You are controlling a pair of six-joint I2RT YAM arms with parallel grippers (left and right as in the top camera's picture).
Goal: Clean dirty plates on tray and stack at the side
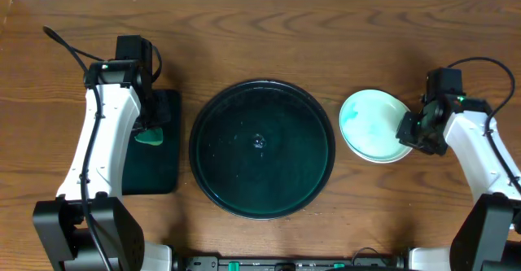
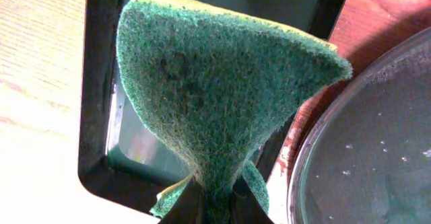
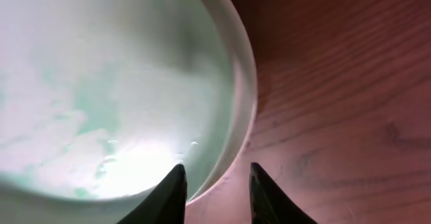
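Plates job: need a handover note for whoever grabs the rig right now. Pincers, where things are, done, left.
Left pincer: shut on the green sponge, over the black rectangular tray, left of the round tray.
Right pincer: open, fingers either side of the top plate rim, at the stack's right edge.
Plates: stacked right of the round tray; count unclear from above.
Done: no plate on the round tray, only droplets.
Left: the top plate shows faint green smears, so probably check it, then back the right arm off and park the sponge.
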